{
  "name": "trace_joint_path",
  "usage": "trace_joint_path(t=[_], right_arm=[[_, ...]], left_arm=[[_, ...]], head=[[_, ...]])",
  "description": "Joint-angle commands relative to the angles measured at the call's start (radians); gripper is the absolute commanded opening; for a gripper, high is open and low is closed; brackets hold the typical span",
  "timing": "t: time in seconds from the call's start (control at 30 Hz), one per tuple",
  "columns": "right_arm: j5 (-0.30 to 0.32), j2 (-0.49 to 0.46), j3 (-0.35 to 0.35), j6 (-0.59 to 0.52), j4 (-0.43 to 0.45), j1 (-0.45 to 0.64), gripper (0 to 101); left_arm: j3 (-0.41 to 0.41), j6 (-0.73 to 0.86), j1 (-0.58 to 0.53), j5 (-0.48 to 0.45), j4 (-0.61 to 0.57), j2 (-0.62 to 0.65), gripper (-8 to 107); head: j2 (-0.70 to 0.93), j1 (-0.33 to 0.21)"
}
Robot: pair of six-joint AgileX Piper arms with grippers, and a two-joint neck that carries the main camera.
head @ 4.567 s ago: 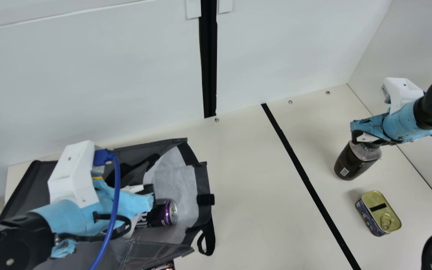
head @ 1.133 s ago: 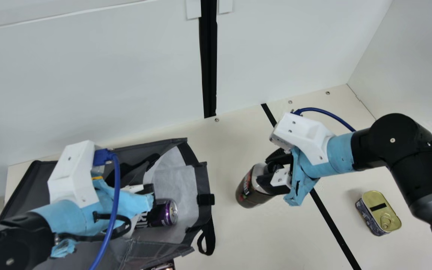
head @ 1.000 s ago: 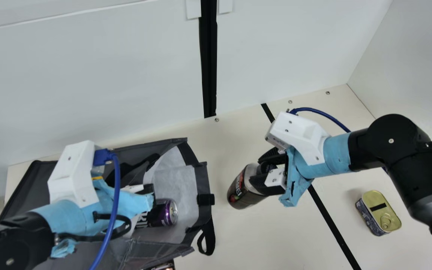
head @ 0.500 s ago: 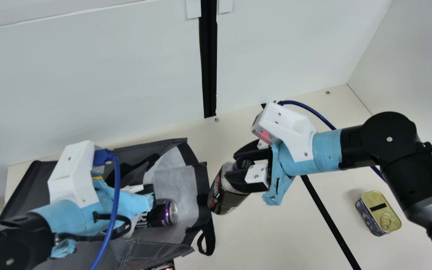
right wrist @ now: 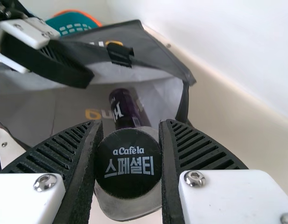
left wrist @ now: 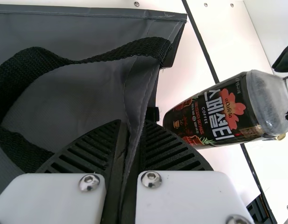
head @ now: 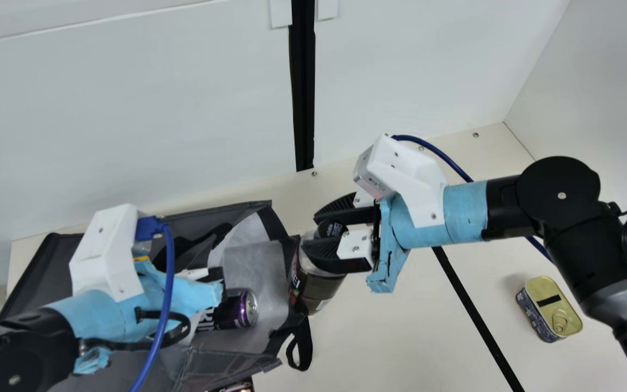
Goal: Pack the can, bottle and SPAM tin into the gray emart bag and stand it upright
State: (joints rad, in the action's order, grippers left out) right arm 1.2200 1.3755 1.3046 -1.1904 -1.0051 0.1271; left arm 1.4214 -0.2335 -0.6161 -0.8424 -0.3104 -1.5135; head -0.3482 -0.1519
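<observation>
White walls (head: 128,120) stand behind a cream table (head: 389,332) with a black line (head: 474,310) on it. On the table, the gray bag (head: 253,261) lies on its side with its mouth open. The purple can (head: 240,310) is lying inside it. My left gripper (head: 214,275) is pinching the edge of the bag tight. My right gripper (head: 311,231) is squeezing the bottle (head: 311,286) near its black cap, and the bottle is tilted by the bag's mouth. The SPAM tin (head: 550,305) sits on the table, past the black line, well apart from the bag.
</observation>
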Motion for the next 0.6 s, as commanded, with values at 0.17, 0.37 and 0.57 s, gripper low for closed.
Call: trace_joint_path(t=[0.17,0.37,0.57], right_arm=[[0.0,0.021,-0.004,-0.038,-0.05,-0.004,0],[0.0,0.041,-0.018,-0.067,-0.078,-0.013,0],[0.0,0.061,-0.028,-0.089,-0.103,-0.023,0]], left_arm=[[0.0,0.0,0.0,0.0,0.0,0.0,-8],[0.0,0.0,0.0,0.0,0.0,0.0,-8],[0.0,0.0,0.0,0.0,0.0,0.0,-8]], head=[[-0.001,-0.023],[-0.001,-0.023],[-0.001,-0.023]])
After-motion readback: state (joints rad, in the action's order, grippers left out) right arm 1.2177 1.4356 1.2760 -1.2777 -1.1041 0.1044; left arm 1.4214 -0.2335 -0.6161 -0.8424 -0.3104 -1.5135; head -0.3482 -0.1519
